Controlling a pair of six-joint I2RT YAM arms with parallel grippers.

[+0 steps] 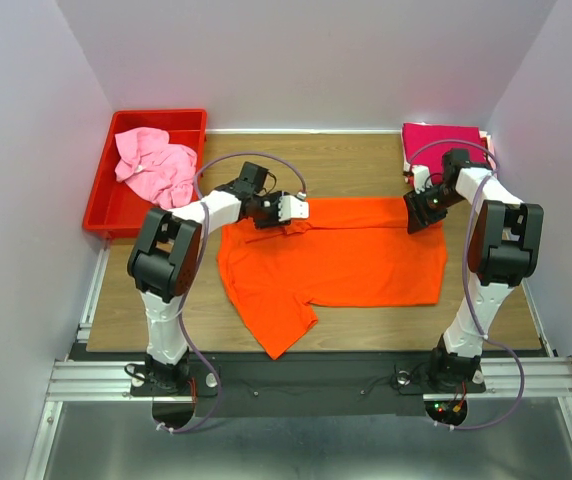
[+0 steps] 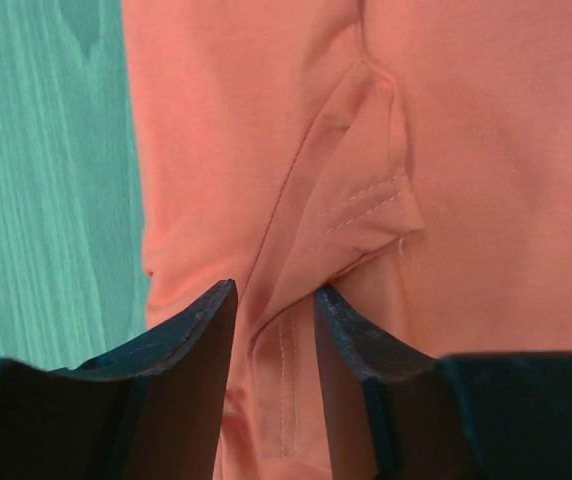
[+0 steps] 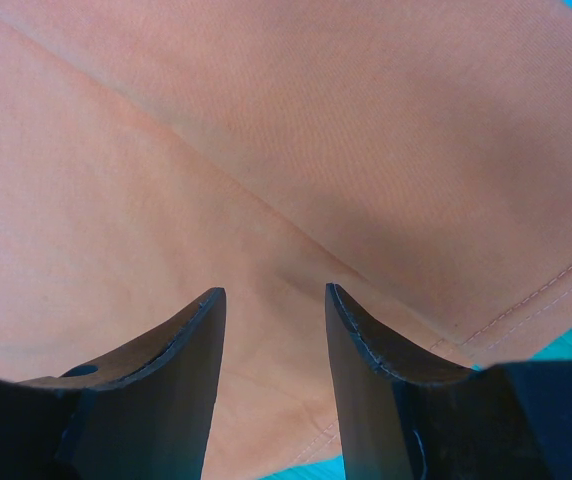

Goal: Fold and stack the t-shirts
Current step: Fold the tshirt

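Red bin (image 1: 156, 115) sits at the far-left corner, on the table (image 1: 346, 160) top. The light pink t-shirt (image 1: 154, 165) is in it, crumpled, with all of it inside the bin's walls.

Magenta t-shirt (image 1: 436, 140) is at the table's far-right corner. It looks folded, but the right arm (image 1: 501, 240) and its cable cut across it, so its near edge is hidden.

Orange t-shirt (image 1: 336, 260) is spread mid-table, one sleeve pointing toward the near edge and the far edge partly doubled over.

Both wrist views are filled with orange cloth, so there's no telling from them which part of the shirt is which. In the top view both sets of fingertips are hidden under the wrist housings.

Left arm (image 1: 166, 250) reaches in and bends right to the shirt's far-left corner. Left gripper (image 2: 271, 295) has its jaws partway apart, tips down on the cloth, straddling a raised fold by a stitched sleeve hem. Nothing is clamped.

The right arm is elbow-up and reaches inward to the shirt's far-right corner. Right gripper (image 3: 271, 295) is also about half spread, tips on flat cloth near a stitched hem. A crease runs into the gap, and it has no hold on anything.
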